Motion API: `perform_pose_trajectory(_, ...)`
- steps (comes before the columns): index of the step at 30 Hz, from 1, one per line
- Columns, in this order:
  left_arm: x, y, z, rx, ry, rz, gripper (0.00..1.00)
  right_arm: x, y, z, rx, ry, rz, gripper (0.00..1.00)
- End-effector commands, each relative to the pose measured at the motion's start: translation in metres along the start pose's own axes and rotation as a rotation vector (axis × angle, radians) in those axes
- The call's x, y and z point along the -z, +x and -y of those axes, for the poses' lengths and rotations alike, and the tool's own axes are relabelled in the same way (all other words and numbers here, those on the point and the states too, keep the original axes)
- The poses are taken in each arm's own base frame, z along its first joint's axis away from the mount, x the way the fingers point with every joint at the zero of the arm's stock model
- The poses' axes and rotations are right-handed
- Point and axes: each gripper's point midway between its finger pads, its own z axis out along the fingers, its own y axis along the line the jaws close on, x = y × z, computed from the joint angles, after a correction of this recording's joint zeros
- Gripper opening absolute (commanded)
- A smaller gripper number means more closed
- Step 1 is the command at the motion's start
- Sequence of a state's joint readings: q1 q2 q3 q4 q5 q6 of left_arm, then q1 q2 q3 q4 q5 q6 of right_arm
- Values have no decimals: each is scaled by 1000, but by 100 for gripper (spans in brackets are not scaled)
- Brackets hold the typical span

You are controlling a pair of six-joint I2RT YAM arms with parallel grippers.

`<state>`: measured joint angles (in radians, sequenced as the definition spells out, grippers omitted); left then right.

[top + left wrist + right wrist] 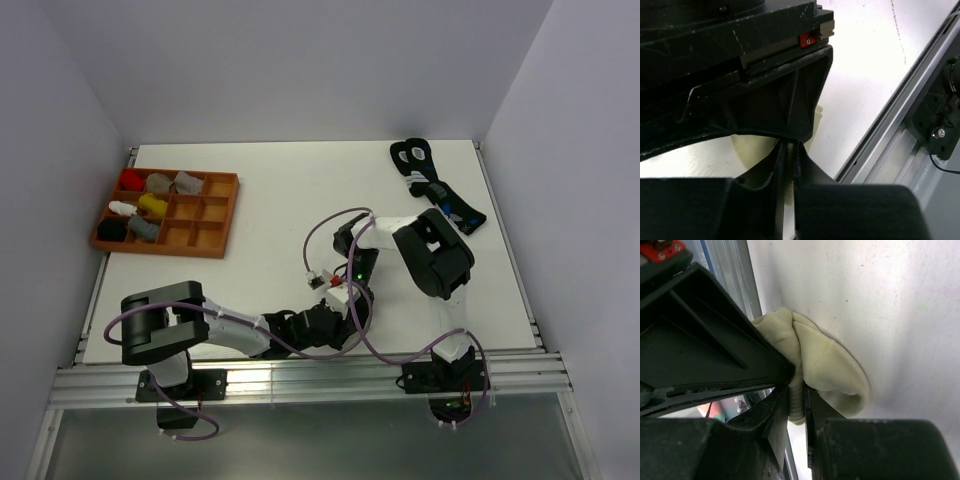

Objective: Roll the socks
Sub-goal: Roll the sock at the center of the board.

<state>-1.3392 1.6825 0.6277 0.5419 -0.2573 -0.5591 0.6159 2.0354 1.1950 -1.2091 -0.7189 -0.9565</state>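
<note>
The white worktop [280, 200] carries a wooden tray [215, 235] of small sock bundles at the far left and a pair of black socks [440, 195] at the far right. Both are well apart from the work. The two arms meet low in the middle, close to the near metal rail [300, 375].

The right end effector [797, 395] has its fingers pressed onto the pale cream sock [830, 365], pinching the ribbed edge [796, 407], while the bunched body of the sock lies on the worktop just beside the rail. The left end effector [788, 150] sits directly against the right one. Its fingers stand close, with only a narrow slit between them, and I cannot tell if fabric is inside that slit. A little cream fabric shows behind it. The taupe sock with the striped cuff I cannot find in any view.

The sock looks very light, soft and limp, with no stiffness of its own, so I judge it will sag and unfold wherever it is not held. It is not fragile and not slippery, and the knit should give good friction. The thicker ribbed edge seems the best place to hold, gripping both layers together. A second hold on the opposite end would keep the roll tight.
</note>
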Motion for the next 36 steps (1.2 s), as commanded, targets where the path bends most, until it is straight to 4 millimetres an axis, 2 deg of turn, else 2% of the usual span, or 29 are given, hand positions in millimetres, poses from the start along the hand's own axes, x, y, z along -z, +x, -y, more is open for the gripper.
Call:
perform_pose_trajectory(1, 1, 36, -18, 19, -29, -106, 8, 0, -4, 20, 61, 82, 12, 22)
perform_pose_trajectory(4, 2, 47, -17, 44, -19, -142, 0, 5, -13, 21, 59, 117, 60, 26)
perform_pose_trajectory(8, 4, 63, -21, 83, -24, -184, 0, 9, -17, 24, 33, 161, 107, 32)
perform_pose_trajectory(10, 6, 72, -20, 95, -12, -209, 0, 15, -20, 23, 30, 168, 152, 40)
perform_pose_trajectory(13, 7, 78, -22, 127, -10, -225, 0, 24, -21, 22, 40, 185, 189, 45)
perform_pose_trajectory(17, 7, 84, -28, 152, -47, -245, 0, 38, -20, 21, 33, 196, 245, 46)
perform_pose_trajectory(27, 4, 95, -33, 234, -62, -293, 0, 57, -6, 14, 29, 226, 316, 46)
perform_pose_trajectory(36, 5, 96, -46, 356, -53, -357, 0, 76, 7, 10, 76, 341, 353, 47)
